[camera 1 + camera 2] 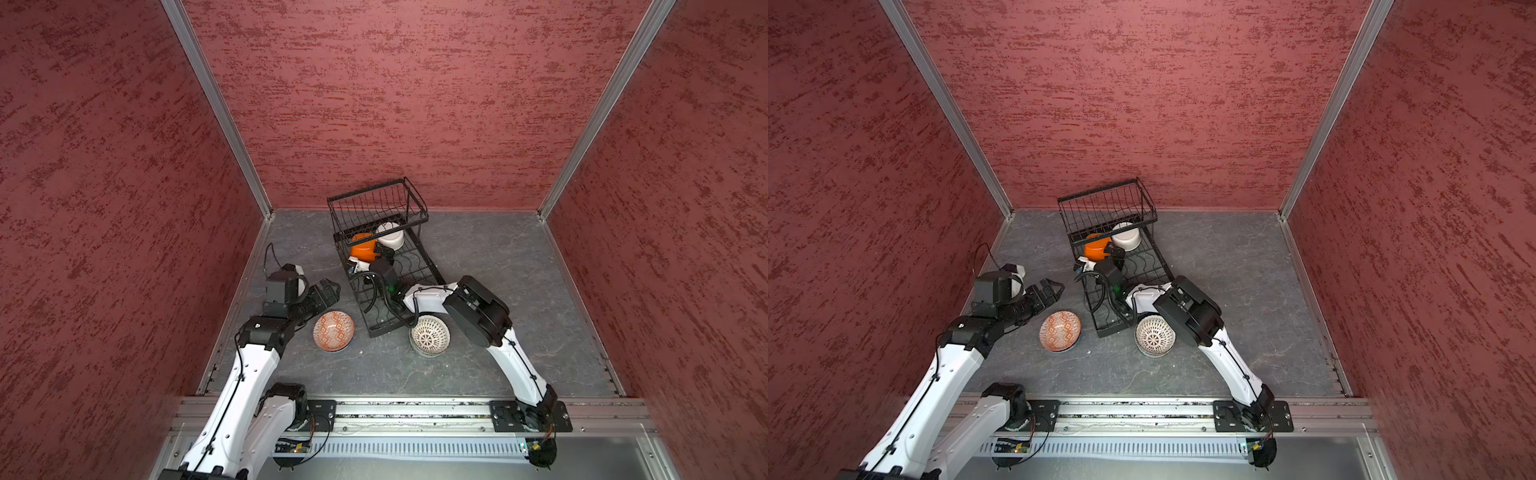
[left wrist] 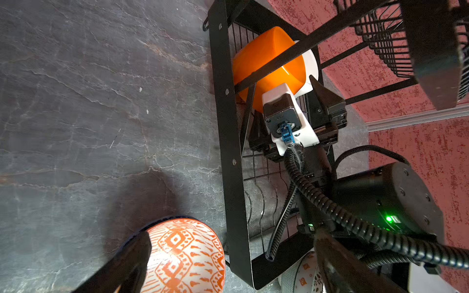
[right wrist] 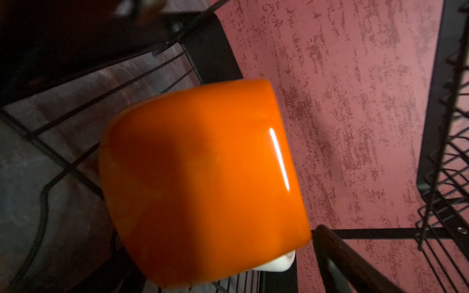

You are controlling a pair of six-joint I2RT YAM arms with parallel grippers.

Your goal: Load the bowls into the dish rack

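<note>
Loading Bowls: Right Gripper Inside the Rack

1. Dish rack (image 1: pixel 384 328): stands mid-table (image 1: pixel 519 291), running near to far, with its raised basket (image 1: pixel 376 203) at the far end.
2. Bowls in the rack: the orange bowl (image 1: pixel 362 248) lies tilted on the lower level, under the basket, at the far left. The white bowl (image 1: pixel 391 237) sits just beside it on the right.
3. Right gripper (image 1: pixel 372 255): reaches into the lower level from the near side. Its fingers are spread wide, one on each side of the orange bowl. The right wrist view shows a gap at one finger; contact at the other cannot be told.
4. Left gripper (image 1: pixel 330 291): hangs above the table, left of the rack, fingers spread wide and holding nothing.
5. Bowls on the table: the red-patterned bowl (image 1: pixel 333 330) rests near-left of the rack, just near of the left gripper. The lattice-patterned bowl (image 1: pixel 430 336) tops a stack near-right of the rack, beside the right arm.
</note>
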